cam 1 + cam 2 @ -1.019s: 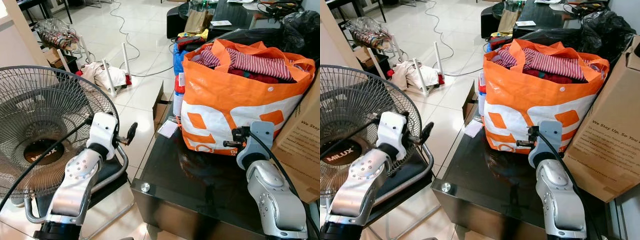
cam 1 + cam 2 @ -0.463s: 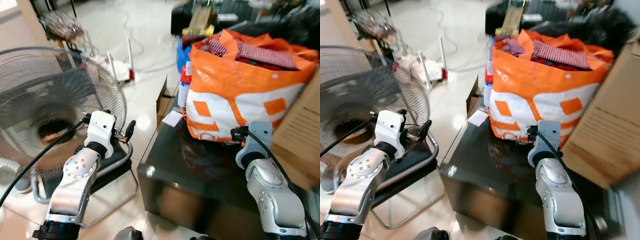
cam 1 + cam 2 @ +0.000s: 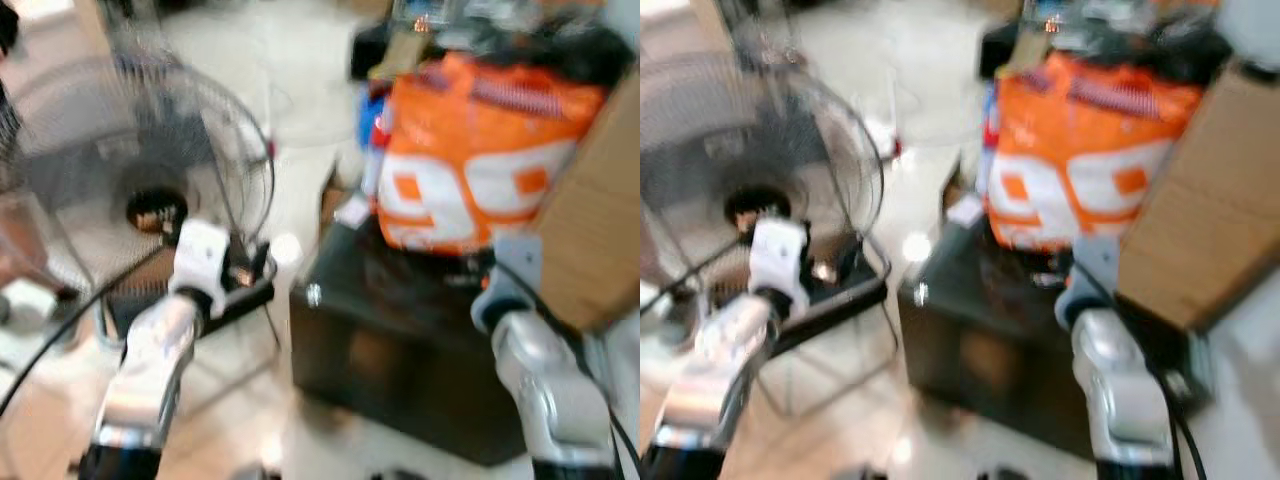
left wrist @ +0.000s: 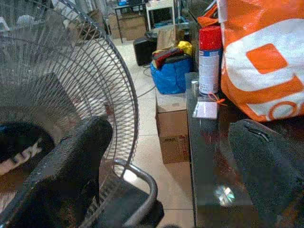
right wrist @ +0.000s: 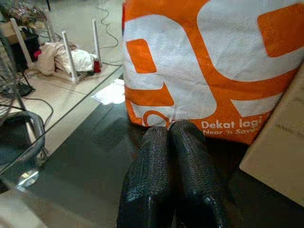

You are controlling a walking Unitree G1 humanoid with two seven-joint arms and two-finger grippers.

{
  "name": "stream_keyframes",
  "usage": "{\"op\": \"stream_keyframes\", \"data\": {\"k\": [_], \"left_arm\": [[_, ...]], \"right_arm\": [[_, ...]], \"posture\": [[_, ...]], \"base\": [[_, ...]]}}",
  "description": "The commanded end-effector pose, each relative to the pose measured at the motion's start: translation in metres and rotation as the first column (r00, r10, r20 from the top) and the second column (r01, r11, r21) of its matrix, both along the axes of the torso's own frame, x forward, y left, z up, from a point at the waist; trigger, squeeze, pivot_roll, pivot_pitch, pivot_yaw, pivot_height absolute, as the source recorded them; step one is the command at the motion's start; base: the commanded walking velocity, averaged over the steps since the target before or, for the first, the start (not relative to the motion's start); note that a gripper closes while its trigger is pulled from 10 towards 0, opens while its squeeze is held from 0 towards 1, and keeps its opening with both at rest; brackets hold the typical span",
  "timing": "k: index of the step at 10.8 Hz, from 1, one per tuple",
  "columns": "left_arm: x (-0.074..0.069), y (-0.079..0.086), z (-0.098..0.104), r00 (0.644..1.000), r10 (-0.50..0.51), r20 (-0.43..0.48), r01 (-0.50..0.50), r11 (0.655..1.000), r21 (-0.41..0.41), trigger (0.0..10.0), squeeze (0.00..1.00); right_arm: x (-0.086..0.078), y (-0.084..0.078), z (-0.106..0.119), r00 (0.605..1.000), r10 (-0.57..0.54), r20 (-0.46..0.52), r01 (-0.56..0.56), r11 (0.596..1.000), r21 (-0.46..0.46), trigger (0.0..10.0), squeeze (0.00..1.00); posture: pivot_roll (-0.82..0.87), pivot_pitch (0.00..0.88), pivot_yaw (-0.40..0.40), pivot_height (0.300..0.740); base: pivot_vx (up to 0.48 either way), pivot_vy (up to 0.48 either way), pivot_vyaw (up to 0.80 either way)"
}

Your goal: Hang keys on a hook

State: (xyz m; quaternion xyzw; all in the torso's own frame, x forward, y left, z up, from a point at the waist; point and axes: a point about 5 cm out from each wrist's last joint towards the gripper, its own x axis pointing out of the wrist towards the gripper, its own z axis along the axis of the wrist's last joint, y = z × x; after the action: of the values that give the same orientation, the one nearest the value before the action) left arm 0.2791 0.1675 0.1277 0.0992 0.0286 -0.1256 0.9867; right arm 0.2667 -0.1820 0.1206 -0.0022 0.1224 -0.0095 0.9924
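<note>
My left gripper (image 4: 171, 135) is open, its two black fingers (image 4: 78, 159) spread wide with nothing between them. It hangs between a standing fan (image 3: 150, 170) and the edge of a black glass table (image 3: 400, 340). My right gripper (image 5: 170, 129) is shut with nothing in it, its tips well above the glass and close to the front of an orange and white bag (image 5: 209, 61). Both eye views are blurred by motion.
The orange bag (image 3: 480, 160), stuffed with clothes, stands on the table beside a cardboard box (image 3: 590, 220). A red spray can (image 4: 209, 59) and a paper tag (image 4: 205, 109) sit at the table's edge. A blue bag (image 4: 171, 76) and tiled floor lie beyond.
The whole picture has shifted and blurred, so the camera is moving; fan and table now sit further off. Both arms hold the same pose relative to my body.
</note>
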Motion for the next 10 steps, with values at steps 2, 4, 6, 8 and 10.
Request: {"op": "stream_keyframes", "data": {"k": [2,4,6,8,10], "left_arm": [[0.0023,0.0001,0.0015,1.0,0.012,0.007,-0.012,1.0,-0.012,10.0,0.0],[0.0031,0.0004,0.0018,1.0,0.013,0.007,-0.013,1.0,-0.014,10.0,0.0],[0.0036,-0.0005,0.0007,1.0,0.011,0.005,-0.011,1.0,-0.015,10.0,0.0],[0.0034,-0.0024,0.0003,1.0,0.003,0.004,-0.003,1.0,-0.017,10.0,0.0],[0.0033,-0.0031,-0.0006,1.0,0.0,0.002,0.0,1.0,-0.018,10.0,0.0]], "right_arm": [[0.0016,-0.0014,0.0026,1.0,-0.001,0.007,0.001,1.0,-0.013,10.0,0.0],[0.003,-0.0001,0.0031,1.0,0.005,0.009,-0.005,1.0,-0.018,10.0,0.0],[0.0036,-0.0011,0.0033,1.0,0.006,0.01,-0.006,1.0,-0.023,10.0,0.0],[0.0027,-0.003,0.0038,1.0,0.002,0.013,-0.002,1.0,-0.028,10.0,0.0],[0.0029,-0.0025,0.0057,1.0,0.005,0.023,-0.004,0.999,-0.032,10.0,0.0]], "posture": [[-0.07,0.0,0.022,0.74],[-0.07,0.0,0.024,0.74],[-0.07,0.0,0.027,0.74],[-0.08,0.0,0.032,0.74],[-0.08,0.0,0.035,0.74]], "base": [[0.0,0.0,0.0],[0.0,0.341,0.0],[0.0,0.424,0.0],[0.0,0.42,0.0],[0.0,0.407,0.0]]}}
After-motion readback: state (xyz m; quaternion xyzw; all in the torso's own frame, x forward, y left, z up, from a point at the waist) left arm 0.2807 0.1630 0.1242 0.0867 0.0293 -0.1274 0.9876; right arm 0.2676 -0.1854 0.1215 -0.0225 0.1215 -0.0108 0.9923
